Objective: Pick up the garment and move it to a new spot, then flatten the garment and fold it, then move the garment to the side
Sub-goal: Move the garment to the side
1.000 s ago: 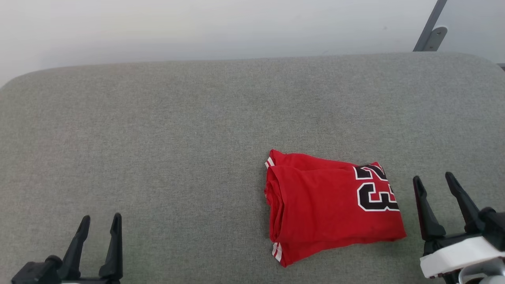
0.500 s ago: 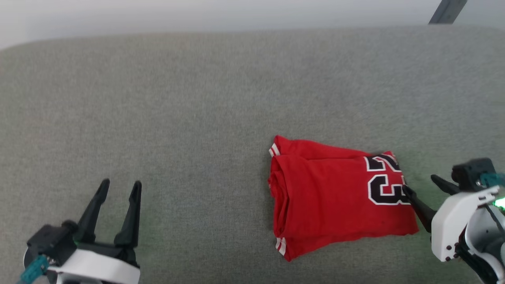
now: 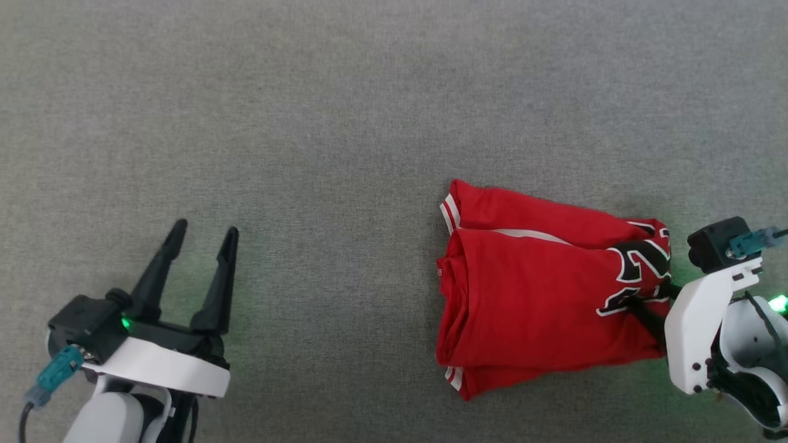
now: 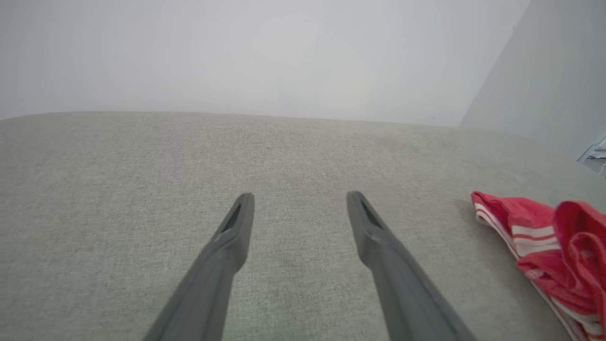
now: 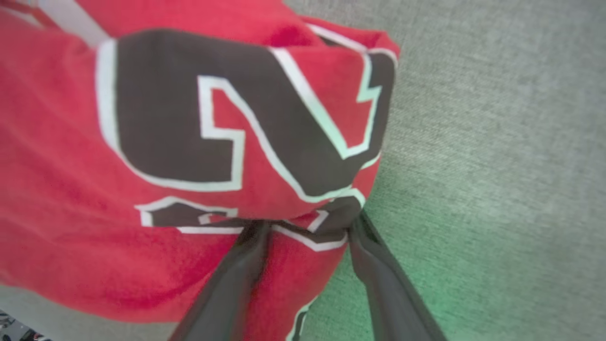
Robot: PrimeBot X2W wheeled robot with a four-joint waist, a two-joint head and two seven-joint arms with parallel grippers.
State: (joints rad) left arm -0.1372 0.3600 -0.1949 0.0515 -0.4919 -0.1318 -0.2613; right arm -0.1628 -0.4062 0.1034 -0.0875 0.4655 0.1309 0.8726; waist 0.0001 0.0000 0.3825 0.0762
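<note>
- Head view: the garment (image 3: pixel 529 295) is lying as a compact folded red bundle on the right of the grey upholstered surface (image 3: pixel 308 123). Its right edge is bunching up where the right tool (image 3: pixel 643 307) is digging in. The left tool (image 3: pixel 205 227) is hovering well apart, fingers spread and carrying nothing.
- Left wrist view: the left tool (image 4: pixel 298 196) is pointing across coarse-woven grey. The garment (image 4: pixel 535 232) is showing soft stacked layers and white-and-red stripe trim.
- Right wrist view: the right tool (image 5: pixel 307 227) is straddling puckered jersey cloth of the garment (image 5: pixel 71 199) below the black white-edged numerals (image 5: pixel 156 128). The tips are buried, and it is closing but not yet clamping.
- My read: a folded bundle being taken at its edge is fitting either the carry to a new spot or the final shift aside. Either is calling for a bite through every layer, since limp cloth is likely to sag open.
</note>
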